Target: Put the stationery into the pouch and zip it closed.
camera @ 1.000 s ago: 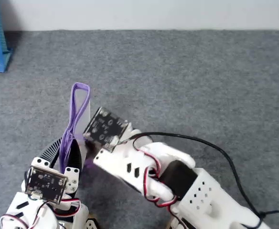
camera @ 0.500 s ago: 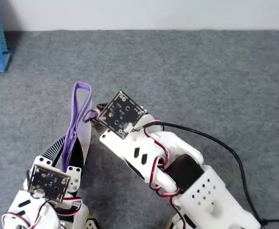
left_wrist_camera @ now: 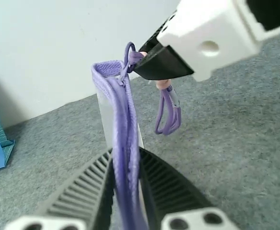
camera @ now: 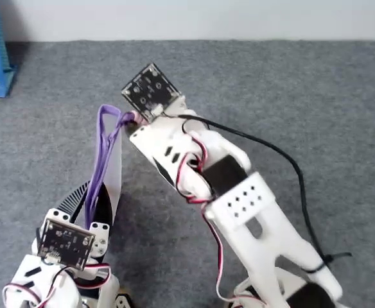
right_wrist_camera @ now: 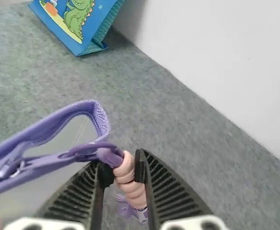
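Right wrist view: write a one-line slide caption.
Right gripper pinches the zipper pull on the purple pouch.

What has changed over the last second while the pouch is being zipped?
The right claw, shut on the zip pull, slid along the top of the pouch, from beside the left claw to the pouch's far end. The pouch stayed upright, clamped in the left claw, which kept its place.
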Robot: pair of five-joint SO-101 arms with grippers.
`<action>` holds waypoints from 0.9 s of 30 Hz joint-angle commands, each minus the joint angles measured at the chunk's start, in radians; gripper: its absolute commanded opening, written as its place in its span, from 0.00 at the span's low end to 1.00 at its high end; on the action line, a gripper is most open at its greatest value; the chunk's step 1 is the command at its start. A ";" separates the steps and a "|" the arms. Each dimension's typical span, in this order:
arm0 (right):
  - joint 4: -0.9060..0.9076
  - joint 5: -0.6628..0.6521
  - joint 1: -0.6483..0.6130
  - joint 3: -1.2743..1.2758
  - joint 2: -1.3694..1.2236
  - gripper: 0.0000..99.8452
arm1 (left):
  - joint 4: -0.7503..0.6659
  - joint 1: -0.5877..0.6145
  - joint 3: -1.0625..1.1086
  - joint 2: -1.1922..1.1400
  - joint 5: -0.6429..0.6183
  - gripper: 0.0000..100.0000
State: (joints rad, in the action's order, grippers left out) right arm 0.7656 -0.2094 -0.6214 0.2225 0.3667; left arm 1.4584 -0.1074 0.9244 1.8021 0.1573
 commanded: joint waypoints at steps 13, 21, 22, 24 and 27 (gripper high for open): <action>-0.119 0.012 0.334 -0.373 -0.406 0.01 | 0.021 0.005 0.010 -0.009 -0.009 0.01; -0.114 0.018 0.363 -0.387 -0.417 0.01 | 0.018 0.003 0.010 -0.009 -0.032 0.01; -0.114 0.018 0.369 -0.387 -0.415 0.01 | 0.018 0.003 0.010 -0.009 -0.034 0.01; -0.116 0.020 0.386 -0.387 -0.406 0.01 | 0.018 0.005 0.010 -0.009 -0.034 0.01; -0.116 0.020 0.423 -0.387 -0.380 0.01 | 0.018 0.006 0.010 -0.009 -0.034 0.01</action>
State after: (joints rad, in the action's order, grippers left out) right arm 0.6997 -0.2110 -0.5186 -0.0844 -0.0046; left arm 1.4538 -0.0997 0.9321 1.7883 0.1327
